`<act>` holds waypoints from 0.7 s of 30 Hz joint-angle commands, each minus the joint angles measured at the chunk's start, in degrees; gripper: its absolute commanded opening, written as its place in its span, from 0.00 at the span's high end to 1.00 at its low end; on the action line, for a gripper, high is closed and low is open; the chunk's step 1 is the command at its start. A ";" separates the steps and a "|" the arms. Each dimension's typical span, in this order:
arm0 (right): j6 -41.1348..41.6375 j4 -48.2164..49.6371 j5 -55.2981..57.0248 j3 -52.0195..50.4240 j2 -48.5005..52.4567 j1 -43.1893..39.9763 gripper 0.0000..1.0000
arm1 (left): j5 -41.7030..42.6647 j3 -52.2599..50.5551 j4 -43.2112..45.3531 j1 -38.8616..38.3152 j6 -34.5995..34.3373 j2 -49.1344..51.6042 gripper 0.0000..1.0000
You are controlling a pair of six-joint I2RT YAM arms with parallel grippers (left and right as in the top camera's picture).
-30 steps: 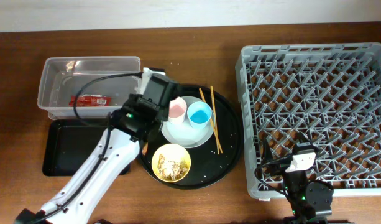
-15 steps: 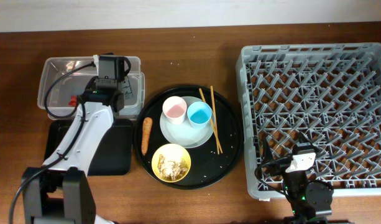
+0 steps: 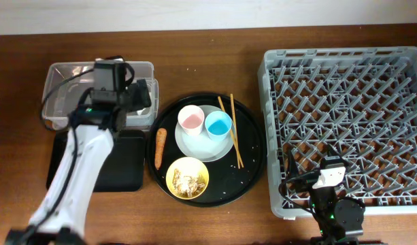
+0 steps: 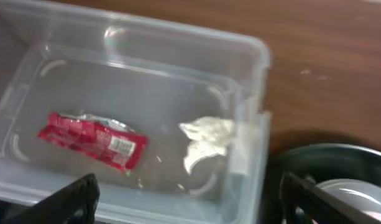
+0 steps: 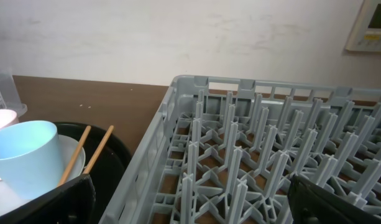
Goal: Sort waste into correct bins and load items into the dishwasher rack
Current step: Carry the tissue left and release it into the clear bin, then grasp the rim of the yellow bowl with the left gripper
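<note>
My left gripper (image 3: pixel 130 102) hangs open over the right end of the clear tub (image 3: pixel 65 75). Inside the tub (image 4: pixel 252 56) lie the red snack wrapper (image 4: pixel 94 140) and the crumpled white tissue (image 4: pixel 206 140), with nothing between the dark fingers (image 4: pixel 72 199). The carrot (image 3: pixel 160 148), the yellow bowl (image 3: pixel 188 178) of food scraps, the pink cup (image 3: pixel 190 120), the blue cup (image 3: pixel 218 124), the plate (image 3: pixel 198 146) and the chopsticks (image 3: pixel 230 129) sit on the round black tray. My right gripper (image 5: pixel 190 193) stands open at the front left corner of the grey dishwasher rack (image 3: pixel 347 116).
The shallow black rectangular tray (image 3: pixel 126 167) lies in front of the tub, partly under my left arm. The round black tray (image 3: pixel 252 146) sits between the bins and the rack. Bare wooden table (image 3: pixel 215 54) runs along the back.
My left arm swung from the round tray to above the clear tub and its jaws opened; the tissue now lies in the tub. The right arm has not moved.
</note>
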 commanded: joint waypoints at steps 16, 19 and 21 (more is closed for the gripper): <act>0.48 -0.26 0.28 -0.31 -0.24 -0.22 0.02 | 9.03 -8.90 -14.14 -8.31 0.68 -4.66 0.60; 0.48 -0.24 0.28 -0.31 -0.24 -0.22 0.02 | 9.05 -13.11 -10.12 -8.31 0.66 -4.66 0.61; 0.48 -0.26 0.28 -0.31 -0.24 -0.22 0.02 | 9.07 -16.00 -7.32 -8.46 0.68 -4.66 0.61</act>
